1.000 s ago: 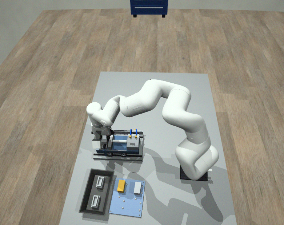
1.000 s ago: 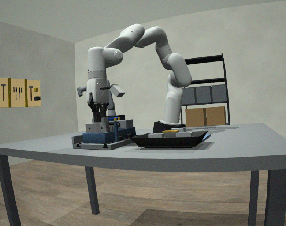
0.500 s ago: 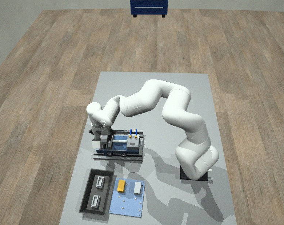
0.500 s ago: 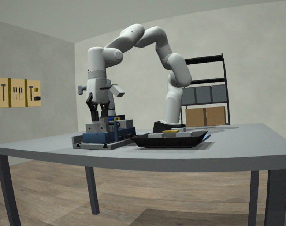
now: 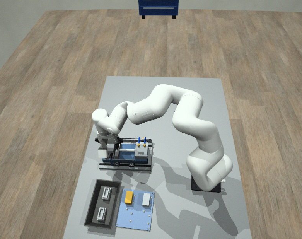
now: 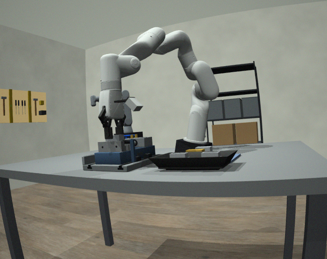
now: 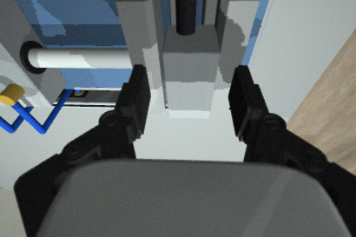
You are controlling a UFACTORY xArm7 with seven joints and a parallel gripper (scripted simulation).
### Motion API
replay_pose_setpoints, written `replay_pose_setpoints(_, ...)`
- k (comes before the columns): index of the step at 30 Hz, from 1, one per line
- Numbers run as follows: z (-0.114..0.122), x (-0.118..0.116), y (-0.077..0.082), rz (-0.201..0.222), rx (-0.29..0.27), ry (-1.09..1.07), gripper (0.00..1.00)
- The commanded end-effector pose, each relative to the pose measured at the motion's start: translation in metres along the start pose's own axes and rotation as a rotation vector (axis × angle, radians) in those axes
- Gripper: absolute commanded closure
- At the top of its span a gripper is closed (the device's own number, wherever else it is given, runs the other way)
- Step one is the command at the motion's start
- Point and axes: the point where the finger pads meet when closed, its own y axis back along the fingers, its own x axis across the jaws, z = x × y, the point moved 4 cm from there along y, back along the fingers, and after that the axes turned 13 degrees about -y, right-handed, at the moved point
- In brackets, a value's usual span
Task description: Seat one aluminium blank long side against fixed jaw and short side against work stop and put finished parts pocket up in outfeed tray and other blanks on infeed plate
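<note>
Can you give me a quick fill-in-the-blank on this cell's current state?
1. The pincer stands ____ , its fingers apart from the aluminium blank in the vise.
2. The outfeed tray holds ____ finished parts.
3. On the infeed plate, the brass blank lies beside one ____ blank.

Missing words: open; two; aluminium
</note>
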Motion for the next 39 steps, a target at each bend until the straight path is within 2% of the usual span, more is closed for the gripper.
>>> replay_pose_setpoints(1,0.000,0.001,0.002,0.005,-0.001,0.000,0.31)
replay_pose_setpoints(20,0.000,0.001,0.006,0.005,-0.001,0.000,0.31)
replay_pose_setpoints(39,0.000,0.001,0.050,0.005,-0.001,0.000,0.31)
